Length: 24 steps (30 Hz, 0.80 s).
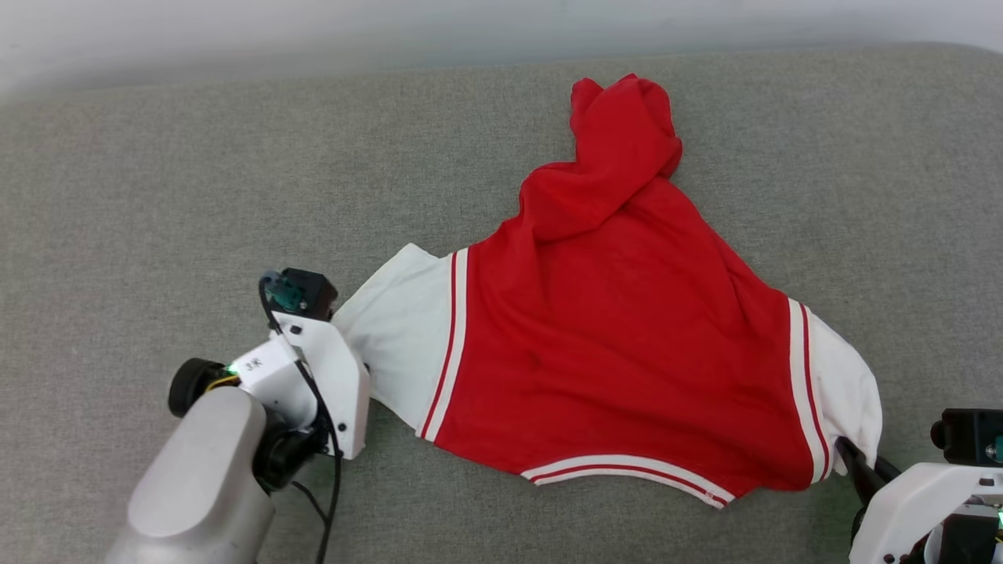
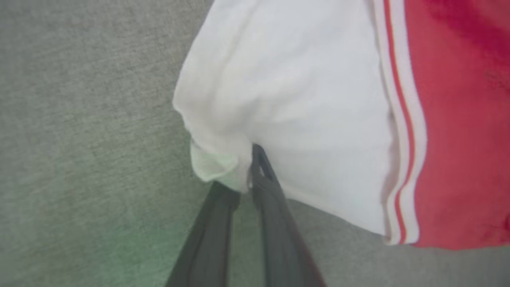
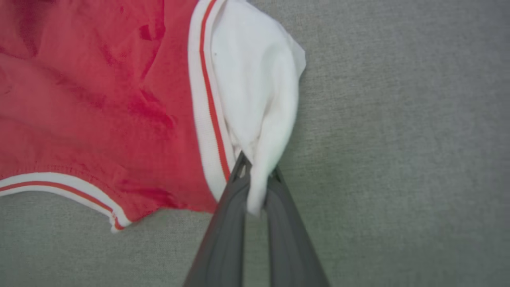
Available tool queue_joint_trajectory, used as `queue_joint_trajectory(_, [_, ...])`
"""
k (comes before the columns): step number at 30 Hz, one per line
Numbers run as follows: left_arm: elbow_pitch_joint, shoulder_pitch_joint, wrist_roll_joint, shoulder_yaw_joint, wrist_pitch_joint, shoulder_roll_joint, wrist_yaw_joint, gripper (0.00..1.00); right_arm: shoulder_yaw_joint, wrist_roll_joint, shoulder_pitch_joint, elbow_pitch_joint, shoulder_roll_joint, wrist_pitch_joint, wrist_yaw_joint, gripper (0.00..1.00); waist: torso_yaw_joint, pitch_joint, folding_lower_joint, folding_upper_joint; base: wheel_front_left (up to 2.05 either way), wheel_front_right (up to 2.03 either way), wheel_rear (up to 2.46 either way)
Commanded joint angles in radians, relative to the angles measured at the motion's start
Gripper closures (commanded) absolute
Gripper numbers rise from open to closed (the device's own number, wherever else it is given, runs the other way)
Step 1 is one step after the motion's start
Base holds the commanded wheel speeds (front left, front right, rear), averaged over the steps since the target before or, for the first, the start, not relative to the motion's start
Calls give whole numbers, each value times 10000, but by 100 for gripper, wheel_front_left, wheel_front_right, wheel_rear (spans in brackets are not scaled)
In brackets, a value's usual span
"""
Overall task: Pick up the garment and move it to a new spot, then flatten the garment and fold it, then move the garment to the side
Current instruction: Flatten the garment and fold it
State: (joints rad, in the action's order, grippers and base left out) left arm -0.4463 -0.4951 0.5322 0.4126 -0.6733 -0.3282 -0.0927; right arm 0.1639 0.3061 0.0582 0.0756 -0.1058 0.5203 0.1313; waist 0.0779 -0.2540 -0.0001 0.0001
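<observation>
The garment (image 1: 611, 345) lies on the grey surface (image 1: 157, 196) between the 2 tools, with the left tool (image 2: 245, 179) narrowed onto the edge of 1 white sleeve (image 2: 287, 99) and the right tool (image 3: 255, 179) clamped on a fold of the other. Both bites look shallow, so a brisk lift or an uneven pull could slip a sleeve free. The red body (image 1: 619, 141), bunched ahead of the tools, may drag and end up creased.
</observation>
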Motion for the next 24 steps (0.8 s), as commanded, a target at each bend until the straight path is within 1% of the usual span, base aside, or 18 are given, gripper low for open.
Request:
queue_joint_trajectory(1, [-377, 514, -35, 311, 7, 313, -71, 100, 62, -29, -144, -18, 46, 15, -11, 100, -46, 115, 1, -1, 0, 0, 0])
queue_joint_trajectory(4, [-282, 426, -145, 207, 522, 214, 5, 100, 162, -95, -85, -29, 17, 16, -11, 100, -139, 391, 1, -1, 0, 0, 0])
queue_joint_trajectory(5, [-282, 426, -145, 207, 522, 214, 5, 100, 162, -95, -85, -29, 17, 16, -11, 100, -139, 391, 1, -1, 0, 0, 0])
queue_joint_trajectory(6, [-128, 358, -212, 111, 904, 133, 44, 100, 193, -143, -60, 25, -18, 0, -11, 100, -196, 600, 1, -1, 0, 0, 0])
queue_joint_trajectory(11, [471, 421, -367, -183, 1722, -51, 346, 100, 247, -256, 8, 326, -142, -11, -11, 100, -401, 1158, 1, -1, 0, 0, 0])
queue_joint_trajectory(16, [1460, 611, -412, -647, 2395, -345, 816, 100, 178, -319, -269, 768, -427, 93, -12, 100, -585, 1601, 1, -1, 0, 0, 0])
queue_joint_trajectory(17, [1460, 611, -412, -647, 2395, -345, 816, 100, 178, -319, -269, 768, -427, 93, -12, 100, -585, 1601, 1, -1, 0, 0, 0])
queue_joint_trajectory(18, [1909, 618, -481, -895, 2670, -481, 1046, 100, 162, -354, -431, 879, -586, 108, -12, 100, -670, 1771, 1, -1, 0, 0, 0])
queue_joint_trajectory(19, [2134, 614, -509, -1019, 2813, -542, 1172, 100, 150, -353, -524, 922, -673, 149, -12, 100, -708, 1831, 1, -1, 0, 0, 0])
queue_joint_trajectory(20, [2362, 587, -523, -1153, 2946, -592, 1268, 100, 151, -379, -685, 983, -780, 127, -14, 100, -741, 1874, 1, -1, 0, 0, 0])
queue_joint_trajectory(21, [2362, 587, -523, -1153, 2946, -592, 1268, 100, 151, -379, -685, 983, -780, 127, -14, 100, -741, 1874, 1, -1, 0, 0, 0])
queue_joint_trajectory(22, [2755, 493, -561, -1392, 3143, -722, 1474, 100, 38, -364, -1024, 1007, -1007, 178, -14, 100, -794, 1965, 1, -1, 0, 0, 0])
queue_joint_trajectory(24, [3142, 291, -658, -1589, 3305, -818, 1651, 100, -109, -358, -1516, 1021, -1266, 213, -14, 100, -846, 2040, 1, -1, 0, 0, 0])
